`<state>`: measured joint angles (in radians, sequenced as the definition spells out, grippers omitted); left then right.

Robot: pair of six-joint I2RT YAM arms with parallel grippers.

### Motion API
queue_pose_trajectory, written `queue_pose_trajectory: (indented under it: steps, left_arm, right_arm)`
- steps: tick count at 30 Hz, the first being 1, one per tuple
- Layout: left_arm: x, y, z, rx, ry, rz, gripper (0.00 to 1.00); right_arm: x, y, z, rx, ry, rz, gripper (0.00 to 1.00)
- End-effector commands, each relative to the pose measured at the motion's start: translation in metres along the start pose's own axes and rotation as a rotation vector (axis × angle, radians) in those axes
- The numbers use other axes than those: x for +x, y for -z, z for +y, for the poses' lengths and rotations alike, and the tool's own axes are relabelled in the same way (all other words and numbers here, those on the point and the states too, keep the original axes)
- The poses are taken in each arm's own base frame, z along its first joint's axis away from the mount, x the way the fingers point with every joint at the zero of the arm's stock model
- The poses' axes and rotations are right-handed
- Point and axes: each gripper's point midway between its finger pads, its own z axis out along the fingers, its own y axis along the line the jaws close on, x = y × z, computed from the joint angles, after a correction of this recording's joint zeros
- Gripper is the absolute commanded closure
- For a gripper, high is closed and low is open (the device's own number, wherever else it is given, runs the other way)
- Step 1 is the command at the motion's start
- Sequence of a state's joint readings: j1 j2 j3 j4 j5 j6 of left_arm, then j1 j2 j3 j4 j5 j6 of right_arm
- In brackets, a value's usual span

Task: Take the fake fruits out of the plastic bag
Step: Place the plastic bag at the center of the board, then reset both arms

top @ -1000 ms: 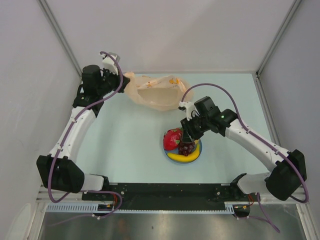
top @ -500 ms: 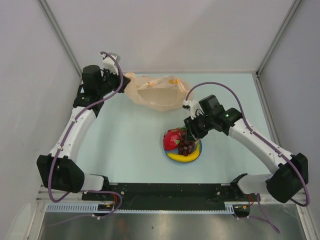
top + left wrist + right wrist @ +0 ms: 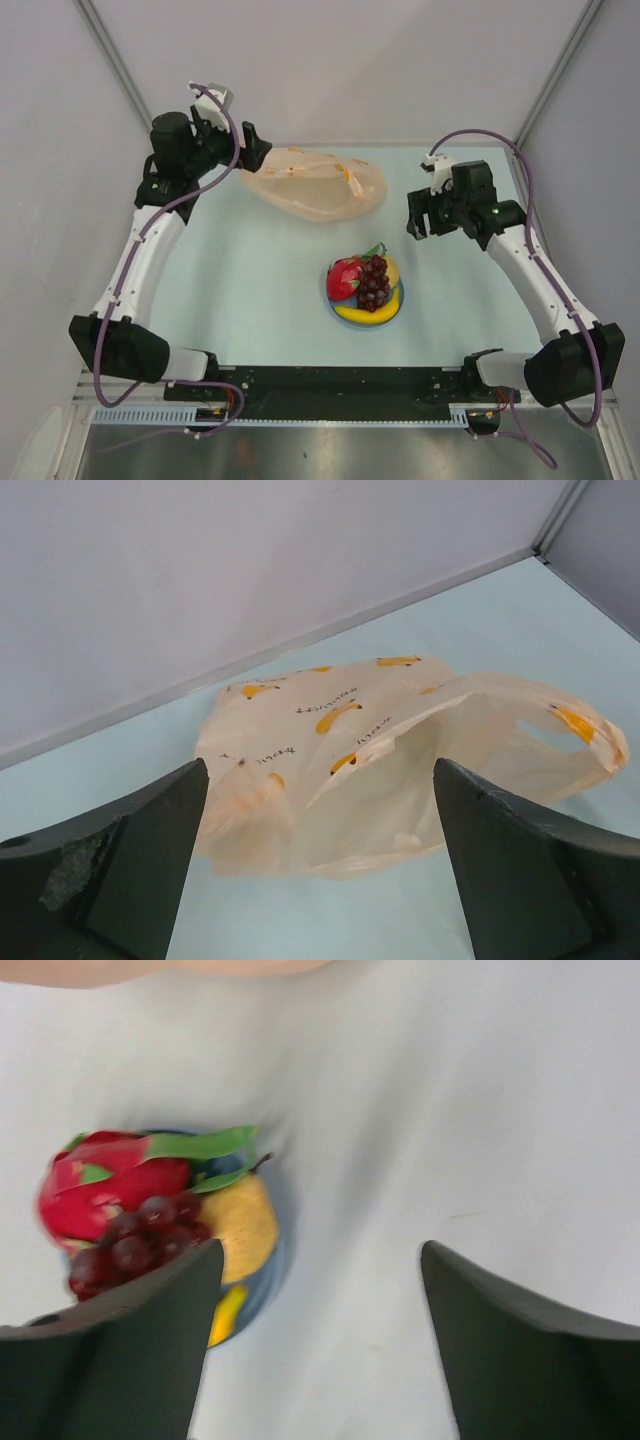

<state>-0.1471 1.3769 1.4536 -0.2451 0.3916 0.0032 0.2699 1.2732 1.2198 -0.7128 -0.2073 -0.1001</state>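
Lying slack and flattened at the far side of the table [image 3: 250,290], the plastic bag [image 3: 312,187] has its orange printed marks facing up and its mouth sagging open in the left wrist view. The left gripper [image 3: 254,142] hovers just beside the bag's left end, its fingers [image 3: 130,870] spread wide with nothing pinched between them; the bag shows on the table beyond them. Well apart from the bag, near the middle of the table, a blue plate [image 3: 398,306] carries the fruits. The dragon fruit [image 3: 345,278] sits on its left side, the grape bunch [image 3: 374,284] rests against it in the middle, the yellow-orange fruit [image 3: 391,270] lies behind the grapes, and the banana [image 3: 366,314] curves along the near rim. The right gripper [image 3: 413,216] hangs to the right of the plate and beyond it, apart from the fruits, its jaws also parted and empty.
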Motion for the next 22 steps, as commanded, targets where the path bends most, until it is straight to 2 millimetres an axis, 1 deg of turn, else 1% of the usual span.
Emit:
queue_pose_trajectory:
  steps: [1,2,3,4,6,7,8,9,10,11,12,14,15,19,22]
  left_arm:
    - [-0.033,0.04,0.01,-0.105,-0.173,-0.047,0.0]
    - [-0.028,0.045,0.012,-0.122,-0.185,-0.024,0.0]
    - [-0.024,0.05,0.019,-0.166,-0.201,-0.008,0.0]
    - [-0.011,0.054,0.023,-0.186,-0.218,0.022,0.0]
    - [-0.006,0.071,0.026,-0.237,-0.229,0.024,0.0]
    - [0.013,0.073,0.029,-0.256,-0.23,0.061,0.0]
    - [0.013,0.084,0.026,-0.261,-0.239,0.048,0.0]
    - [0.02,0.087,0.025,-0.261,-0.237,0.059,0.0]
    - [0.039,0.088,0.024,-0.256,-0.225,0.092,0.0]
    - [0.042,0.095,0.02,-0.254,-0.223,0.087,0.0]
    - [0.06,0.094,0.019,-0.244,-0.21,0.122,0.0]
    - [0.073,0.098,0.014,-0.226,-0.184,0.146,0.0]
    - [0.086,0.099,0.012,-0.216,-0.163,0.17,0.0]
    - [0.113,0.101,0.004,-0.184,-0.119,0.218,0.0]
    - [0.124,0.103,-0.007,-0.132,-0.104,0.224,0.0]
  right_arm:
    - [-0.042,0.008,-0.035,0.199,-0.017,-0.157,0.1]
    - [-0.04,0.007,-0.038,0.215,-0.031,-0.155,0.01]
    - [-0.041,0.008,-0.044,0.252,-0.042,-0.165,0.0]
    - [-0.043,0.008,-0.046,0.264,-0.051,-0.178,0.0]
    - [-0.04,0.006,-0.046,0.265,-0.073,-0.181,0.0]
    - [-0.04,0.006,-0.045,0.261,-0.084,-0.19,0.0]
    - [-0.04,0.006,-0.042,0.248,-0.104,-0.194,0.0]
    - [-0.036,0.005,-0.041,0.24,-0.113,-0.186,0.0]
    - [-0.036,0.008,-0.036,0.219,-0.12,-0.193,0.0]
    - [-0.035,0.009,-0.035,0.218,-0.133,-0.193,0.0]
    - [-0.033,0.009,-0.029,0.183,-0.133,-0.189,0.0]
    - [-0.031,0.013,-0.026,0.176,-0.133,-0.193,0.0]
    - [-0.028,0.012,-0.025,0.166,-0.13,-0.187,0.0]
    - [-0.021,0.013,-0.023,0.152,-0.135,-0.182,0.0]
    - [-0.019,0.016,-0.021,0.14,-0.126,-0.19,0.0]
